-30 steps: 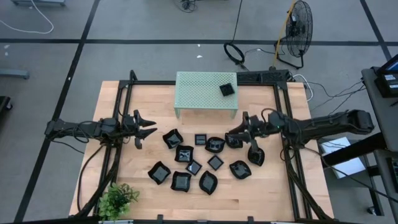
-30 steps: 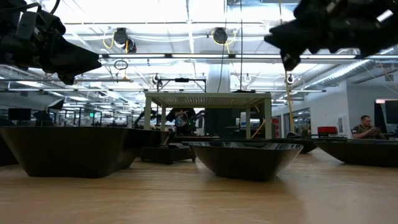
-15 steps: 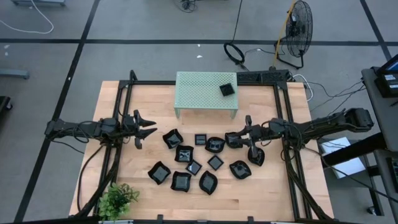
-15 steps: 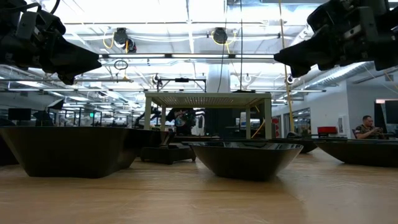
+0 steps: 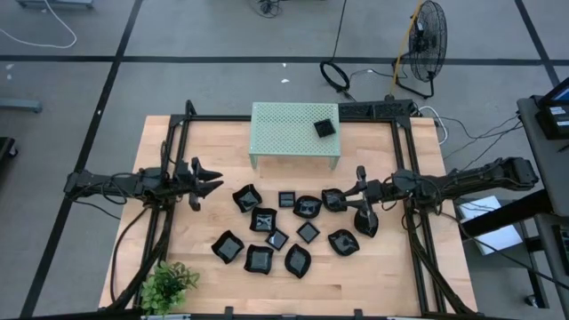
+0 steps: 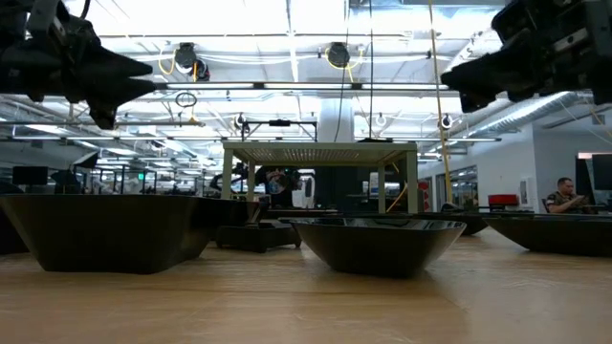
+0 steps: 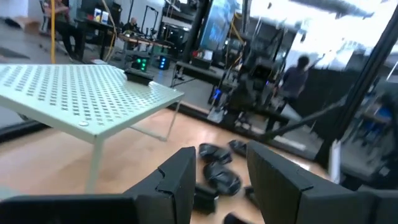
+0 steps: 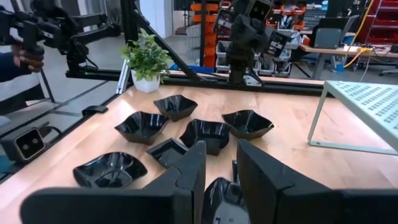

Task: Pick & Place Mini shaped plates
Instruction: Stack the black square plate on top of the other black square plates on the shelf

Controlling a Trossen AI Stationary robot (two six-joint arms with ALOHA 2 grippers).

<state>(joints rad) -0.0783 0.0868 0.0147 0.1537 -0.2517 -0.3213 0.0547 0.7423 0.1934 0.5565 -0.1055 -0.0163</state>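
Two arms are seen reaching in over the wooden table [image 5: 178,258] from opposite sides. At the far left front, a small potted plant [image 5: 169,283] is noted. The left gripper [image 5: 212,184] is held above bare wood left of the dishes, its fingers spread apart and nothing held between them. About a dozen small black dishes [image 5: 267,233] are scattered across the table's middle, apart from both grippers in the low view. Behind them a pale green perforated stand [image 5: 289,133] is set, with one black dish [image 5: 324,128] resting on its top near the right end. The right gripper [image 5: 356,190] is placed above the right edge of the cluster, fingers parted with nothing gripped; a dish [image 8: 217,199] lies just below them.
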